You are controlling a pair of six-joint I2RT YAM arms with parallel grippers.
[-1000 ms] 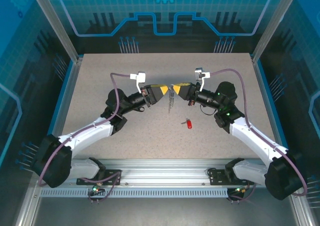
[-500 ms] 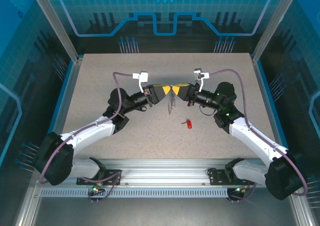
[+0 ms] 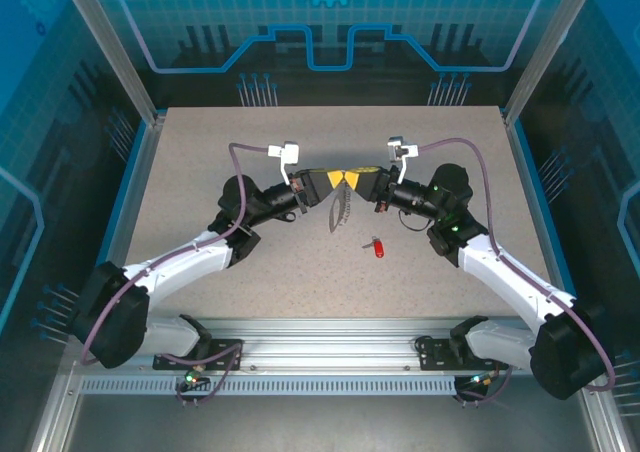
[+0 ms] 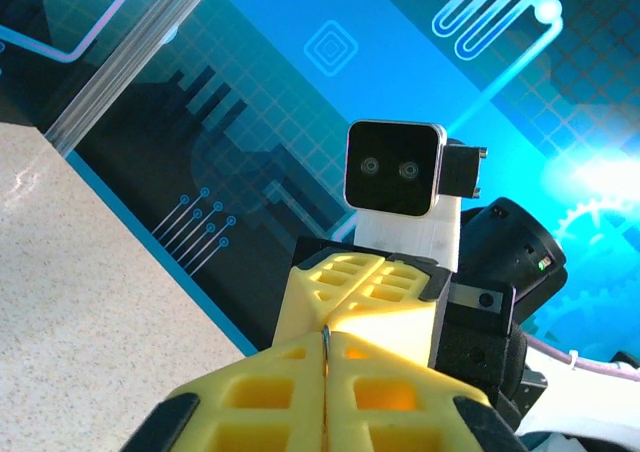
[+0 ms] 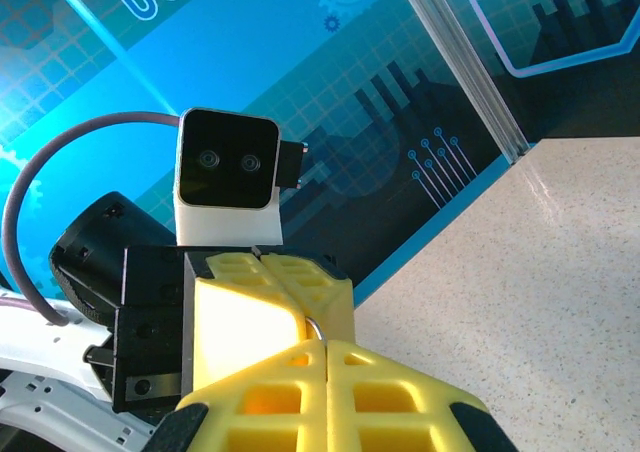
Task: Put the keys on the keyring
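Red key [image 3: 378,249], one, keyring [image 3: 340,212], one, left hand [image 3: 337,180], right hand [image 3: 351,178]

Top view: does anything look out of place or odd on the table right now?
Only the red key: it lies alone on the table, off the keyring, which hangs where the shut left end effector and right end effector meet tip to tip. Nothing looks damaged.

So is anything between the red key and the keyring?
Nothing visible. The red key lies alone on bare table, near-right of the keyring, which hangs from the left hand and right hand, both shut on its top. Neither hand is free to fetch it.
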